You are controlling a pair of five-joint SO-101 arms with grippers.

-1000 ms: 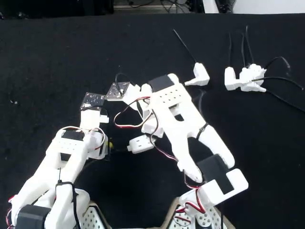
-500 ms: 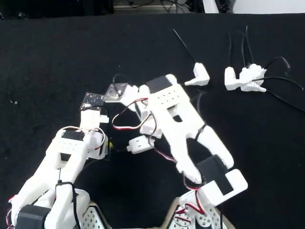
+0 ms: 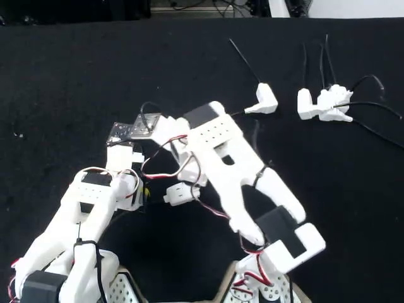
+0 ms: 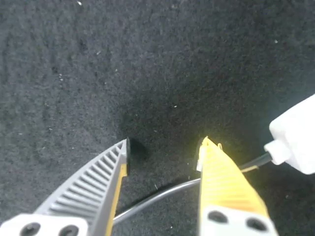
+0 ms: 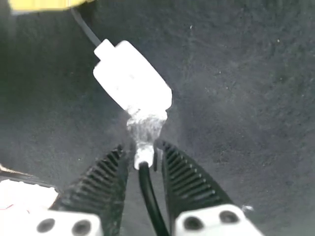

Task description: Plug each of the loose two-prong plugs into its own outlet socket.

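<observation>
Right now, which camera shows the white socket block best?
Right wrist view: the socket block lies whole, beyond the right gripper, which pinches the plug. Left wrist view catches its corner. High view: it shows small, by the right gripper.

Nothing here can be read. No text, number, label or sign is legible on any plug point(image 3: 266, 100), on the arms point(image 3: 221, 151) or on the black worktop point(image 3: 63, 76). The two small dark boards point(image 3: 123, 133) at the arms' wrists show pale specks that may be print, too small to make out.
</observation>
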